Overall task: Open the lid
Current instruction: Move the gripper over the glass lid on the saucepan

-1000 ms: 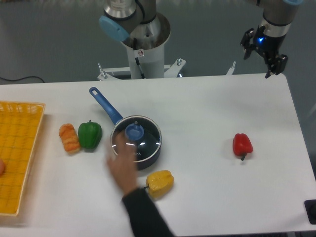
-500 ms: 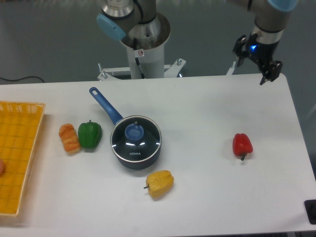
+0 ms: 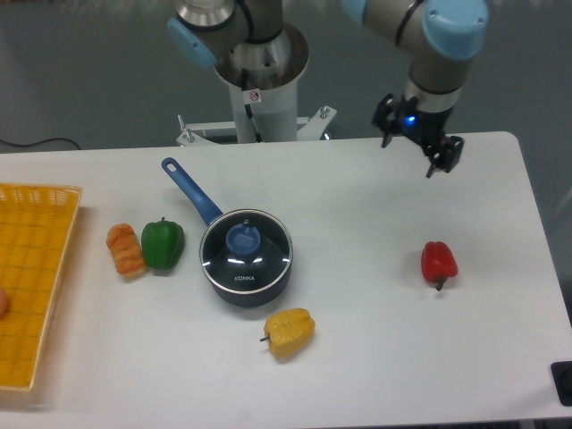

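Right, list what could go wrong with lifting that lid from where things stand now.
1. The gripper is far off at the table's back right, so its path to the lid is long and a small aiming error could miss the small blue knob.
2. The yellow pepper and green pepper sit close to the saucepan; a nudged pan could knock them.
3. The lid looks like glass; a slipped grasp might drop it.

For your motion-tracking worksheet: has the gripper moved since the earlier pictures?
Yes. The gripper has shifted left along the table's far edge, towards the saucepan.
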{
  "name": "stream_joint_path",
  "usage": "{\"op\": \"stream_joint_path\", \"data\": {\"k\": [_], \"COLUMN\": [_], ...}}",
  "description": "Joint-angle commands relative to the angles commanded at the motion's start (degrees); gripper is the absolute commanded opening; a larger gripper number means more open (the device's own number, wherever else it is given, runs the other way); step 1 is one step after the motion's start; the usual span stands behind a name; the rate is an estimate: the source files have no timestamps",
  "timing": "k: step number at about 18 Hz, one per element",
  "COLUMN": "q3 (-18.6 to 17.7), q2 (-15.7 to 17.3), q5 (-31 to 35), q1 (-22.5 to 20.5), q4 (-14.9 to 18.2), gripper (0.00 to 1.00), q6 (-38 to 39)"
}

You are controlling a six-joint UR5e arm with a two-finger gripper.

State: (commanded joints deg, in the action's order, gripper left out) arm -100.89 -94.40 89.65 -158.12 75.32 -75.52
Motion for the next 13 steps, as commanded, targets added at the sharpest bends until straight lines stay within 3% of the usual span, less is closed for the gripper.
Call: {"op": "stream_joint_path", "data": {"k": [4,13], "q3": [-0.09,-0.71], "q2": [0.09,-1.40], "q5": [-3.34,-4.57], "q1": [2.73,10.37], "q4": [0.00,-0.26], "gripper": [1.00,1.00], "q6": [13.09,29.45]}}
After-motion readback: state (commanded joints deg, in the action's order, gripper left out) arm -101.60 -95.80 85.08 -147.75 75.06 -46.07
